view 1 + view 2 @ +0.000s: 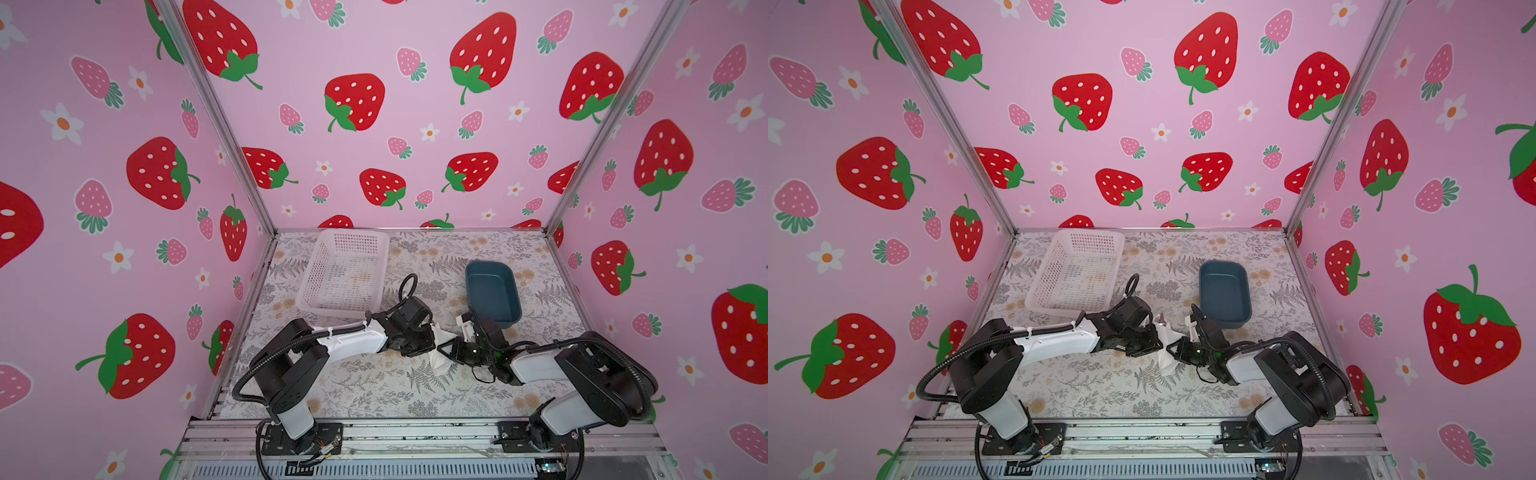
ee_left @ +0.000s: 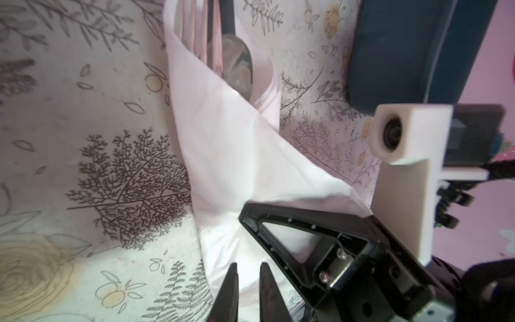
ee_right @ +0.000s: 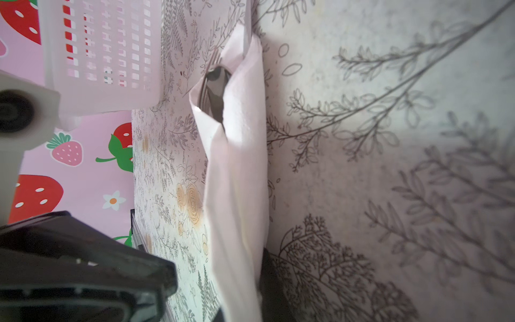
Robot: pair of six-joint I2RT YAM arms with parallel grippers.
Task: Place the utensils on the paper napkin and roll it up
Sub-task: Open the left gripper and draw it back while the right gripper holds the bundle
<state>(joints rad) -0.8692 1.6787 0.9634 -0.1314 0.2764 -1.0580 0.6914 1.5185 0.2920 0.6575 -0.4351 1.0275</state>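
Napkin (image 2: 223,156) hid part of the spoon (image 2: 237,67) bowl. Fork could be made out. Left hand (image 2: 249,267) was cropped by its wrist view's edge.

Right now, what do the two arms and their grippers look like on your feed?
They match: the left arm and right arm have white shells between black joint housings, each with a black corrugated cable hose. White zip ties bind the left hose. The left gripper has pointed black fingers. The right gripper has black open-triangle fingers, a white camera block and a green light.
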